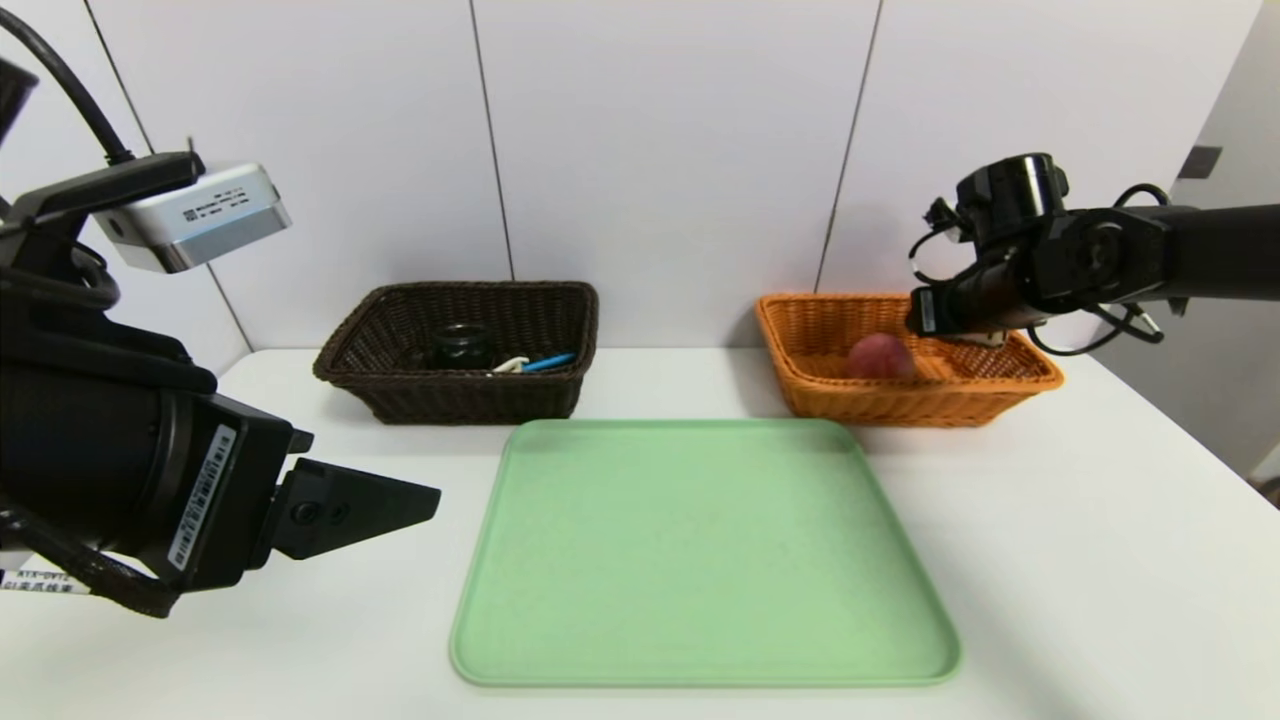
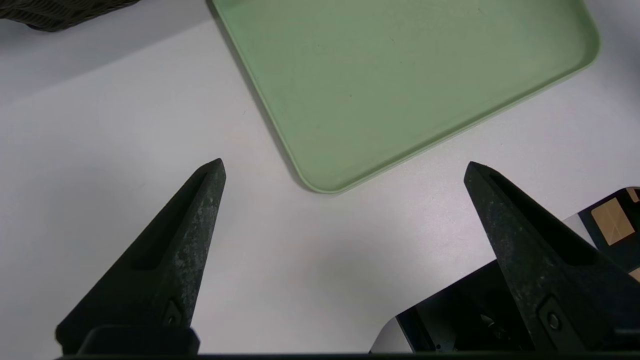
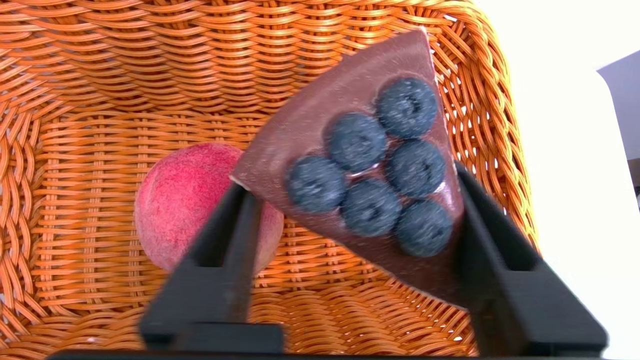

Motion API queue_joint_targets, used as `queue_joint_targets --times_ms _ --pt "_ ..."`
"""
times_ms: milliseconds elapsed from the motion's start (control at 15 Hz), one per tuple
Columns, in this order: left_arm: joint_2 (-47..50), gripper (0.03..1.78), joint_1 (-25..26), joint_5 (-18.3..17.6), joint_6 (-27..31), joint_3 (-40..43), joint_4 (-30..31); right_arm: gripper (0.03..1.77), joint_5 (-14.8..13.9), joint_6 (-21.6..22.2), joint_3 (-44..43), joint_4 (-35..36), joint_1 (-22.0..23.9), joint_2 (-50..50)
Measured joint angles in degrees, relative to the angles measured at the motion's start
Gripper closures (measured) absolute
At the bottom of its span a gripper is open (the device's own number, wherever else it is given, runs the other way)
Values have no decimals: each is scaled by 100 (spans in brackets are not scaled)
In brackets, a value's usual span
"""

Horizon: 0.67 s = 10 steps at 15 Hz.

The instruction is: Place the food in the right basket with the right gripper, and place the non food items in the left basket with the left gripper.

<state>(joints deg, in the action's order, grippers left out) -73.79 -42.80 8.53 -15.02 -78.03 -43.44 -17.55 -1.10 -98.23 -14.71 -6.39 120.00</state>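
My right gripper (image 1: pixel 985 335) (image 3: pixel 352 179) hangs over the right end of the light orange right basket (image 1: pixel 900 400) (image 3: pixel 150 60). Its fingers stand open, and the chocolate cake wedge (image 3: pixel 320 115) topped with dark berries is tilted and blurred between them, touching both tips. The pink-red peach (image 1: pixel 880 357) (image 3: pixel 185 200) lies on the basket floor beside it. The dark brown left basket (image 1: pixel 460 395) (image 2: pixel 60 10) holds the cup in its black holder (image 1: pixel 460 345), the white peeler (image 1: pixel 512 365) and the blue-handled spoon (image 1: pixel 548 362). My left gripper (image 1: pixel 400 505) (image 2: pixel 345 164) hovers open and empty over the table at the near left.
A bare light green tray (image 1: pixel 700 550) (image 2: pixel 400 75) lies in the middle of the white table (image 1: pixel 1050 560), in front of both baskets. A white panelled wall stands right behind the baskets. The table's right edge runs close to the orange basket.
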Motion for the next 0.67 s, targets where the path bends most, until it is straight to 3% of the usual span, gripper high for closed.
queue_joint_targets --times_ms 267,667 --pt "11 12 6 9 -2 0 0 41 72 9 11 -52 9 -178" --pt "56 12 11 9 -22 -2 -2 24 74 2 61 -138 5 -553"
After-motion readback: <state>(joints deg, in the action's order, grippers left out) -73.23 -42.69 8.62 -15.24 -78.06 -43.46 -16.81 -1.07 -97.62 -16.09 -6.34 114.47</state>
